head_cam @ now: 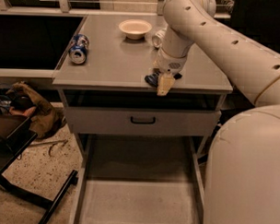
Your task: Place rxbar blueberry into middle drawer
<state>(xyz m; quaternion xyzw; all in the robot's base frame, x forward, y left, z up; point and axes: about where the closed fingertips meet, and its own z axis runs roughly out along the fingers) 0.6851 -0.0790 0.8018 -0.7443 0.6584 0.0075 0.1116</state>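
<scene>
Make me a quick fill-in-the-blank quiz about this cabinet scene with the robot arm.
The gripper is at the ___ edge of the countertop, by the rxbar blueberry.
The blue soda can lies on its ___.
The middle drawer stands ___, not open.
Missing words: front; side; shut.
</scene>
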